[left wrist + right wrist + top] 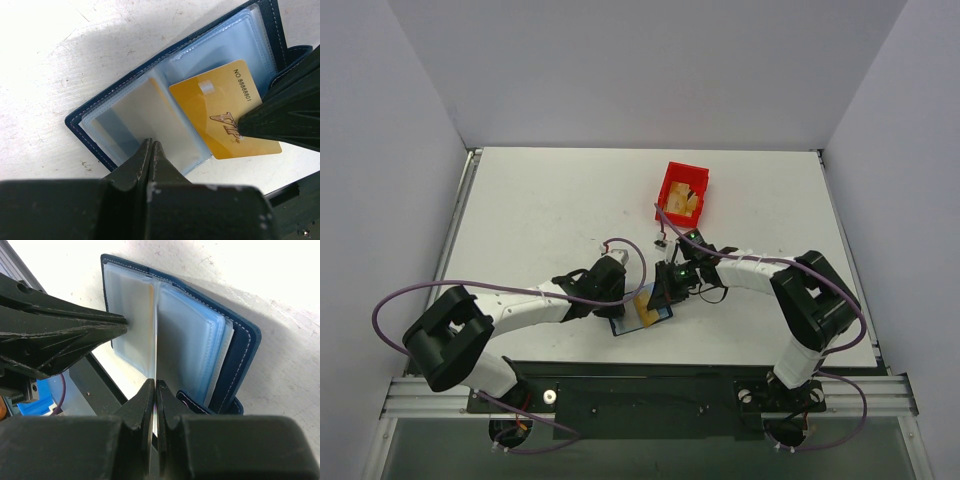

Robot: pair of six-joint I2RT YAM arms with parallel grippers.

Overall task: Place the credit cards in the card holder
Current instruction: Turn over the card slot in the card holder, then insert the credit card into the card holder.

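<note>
Card face (VIP) only L cam; R tool pinches edge

White worktop, walled on three sides. Both arms reach in to the near-centre and meet over an open blue card holder lying flat by the near edge. Left pincer is at its left part and right pincer at its right part. Both have their jaws closed. A tan-gold credit card shows on the holder between the two pincers. Red bin sits farther back, right of centre, well apart, with something tan inside. Purple cables loop off both arms.
</note>
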